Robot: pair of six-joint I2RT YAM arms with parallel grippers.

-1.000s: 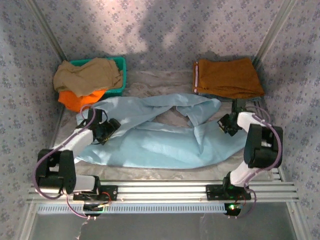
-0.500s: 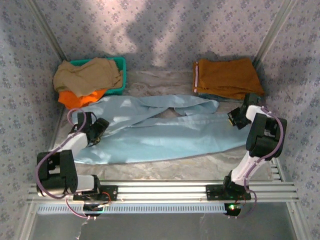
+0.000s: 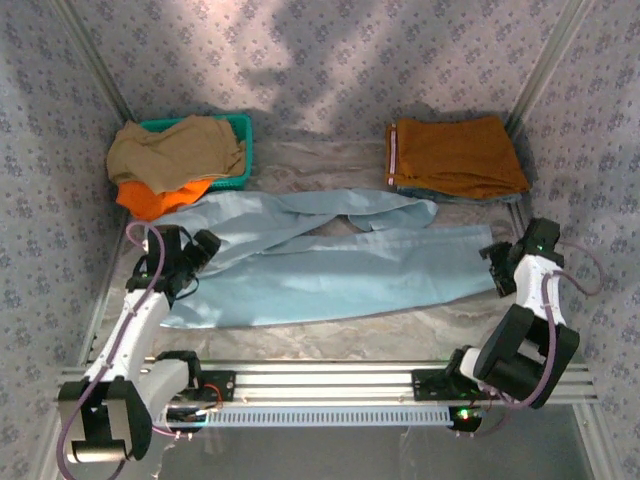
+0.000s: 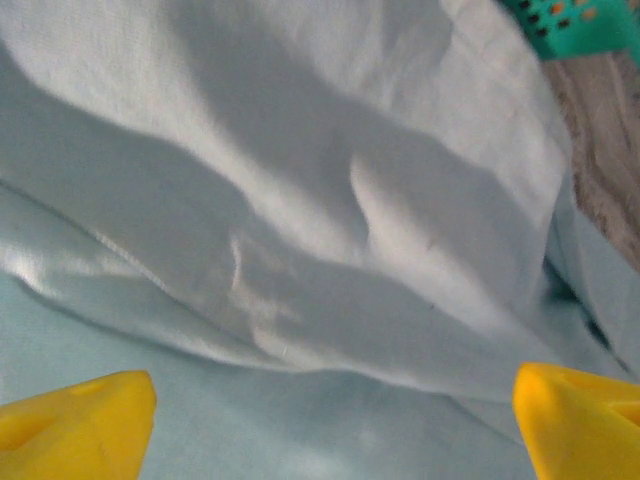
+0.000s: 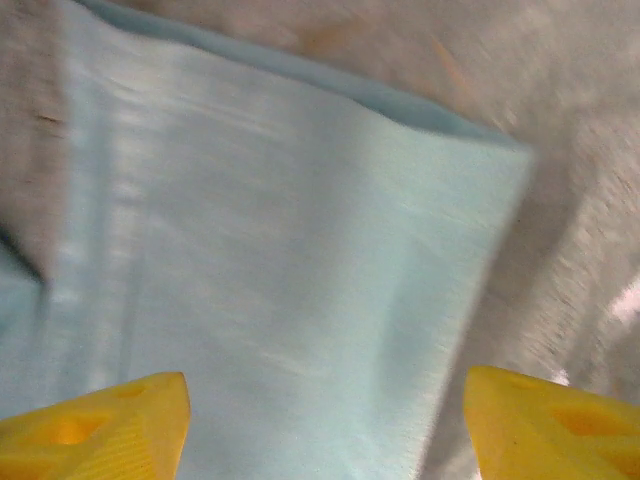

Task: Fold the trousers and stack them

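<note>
two claws apart, one pair laid flat

you have the table (image 3: 400, 330) carrying the trousers (image 3: 330, 270), pale blue, spread lengthwise across its middle, legs reaching toward the right arm's side. behind them at far right lies a folded rust-brown garment (image 3: 455, 155). at far left a green basket (image 3: 243, 150) holds a tan garment (image 3: 175, 148) over an orange garment (image 3: 150, 198). your left gripper (image 3: 197, 250) hangs over the trousers' left end, fingers wide apart, gripping nothing. your right gripper (image 3: 497, 262) sits at the leg end, fingers likewise apart and empty.
</note>
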